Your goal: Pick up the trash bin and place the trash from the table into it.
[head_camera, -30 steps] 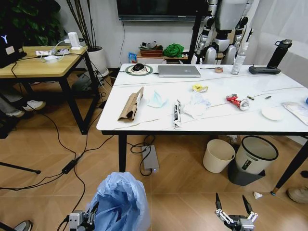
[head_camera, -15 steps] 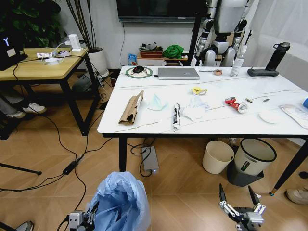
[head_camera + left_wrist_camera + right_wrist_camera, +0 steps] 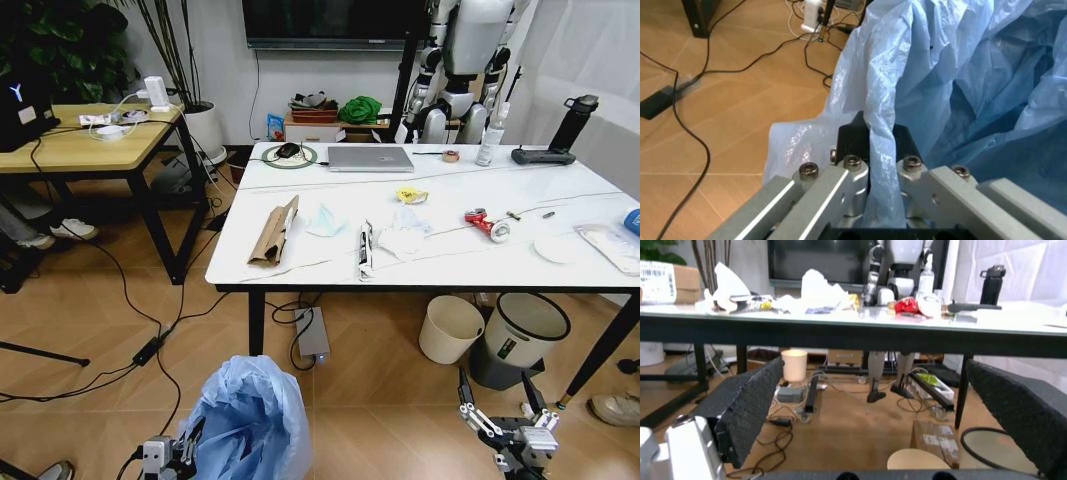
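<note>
The left gripper (image 3: 870,150) pinches the crinkly light-blue bagged trash bin (image 3: 250,415) by its thin liner, low on the floor. The liner could slip or tear. The right gripper (image 3: 498,400) hangs open.

A marble-look table (image 3: 440,262) with black legs filled the middle and right of the frame. On its top lay a brown cardboard strip (image 3: 275,232) at the left, a pale blue mask (image 3: 325,221) beside it, a long wrapper (image 3: 365,248), crumpled white tissues (image 3: 404,236), a yellow roll (image 3: 411,194) and a red-white can (image 3: 484,223). A closed laptop (image 3: 370,159) sat near the far edge. Under the table's right side stood a cream round bin (image 3: 451,329) and a grey bin (image 3: 514,339) with a black rim. At the bottom left, the left gripper (image 3: 186,450) sat against the side of the light-blue-lined trash bin (image 3: 250,415). At the bottom right, the right gripper (image 3: 498,398) hung with its fingers spread, above the wooden floor.
</note>
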